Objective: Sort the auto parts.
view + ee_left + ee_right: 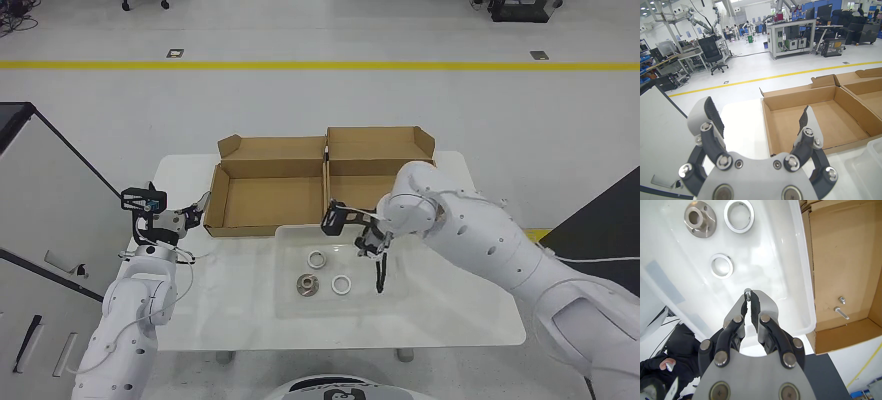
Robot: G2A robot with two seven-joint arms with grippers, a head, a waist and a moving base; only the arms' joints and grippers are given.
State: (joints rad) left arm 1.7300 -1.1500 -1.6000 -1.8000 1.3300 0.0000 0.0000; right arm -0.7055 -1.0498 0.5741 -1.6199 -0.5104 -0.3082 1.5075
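Note:
My right gripper [748, 297] is shut on a small silver screw [747, 294] and hangs over the clear plastic tray [802, 262], near the wall beside the right cardboard box [838, 256]. In the tray lie a metal flange [700, 219] and two silver rings [738, 216] [721, 266]. A bolt [841, 313] and a smaller fastener [842, 300] rest in that box. From above, the right gripper [372, 245] is over the tray [290, 238]. My left gripper [761, 117] is open with nothing in it, beside the left cardboard box [829, 121] at the table's left side [190, 213].
Two open cardboard boxes [265, 200] [372, 188] stand side by side behind the tray on the white table [450, 320]. The left box holds nothing that I can see. A dark-edged panel [60, 170] leans off the table's left.

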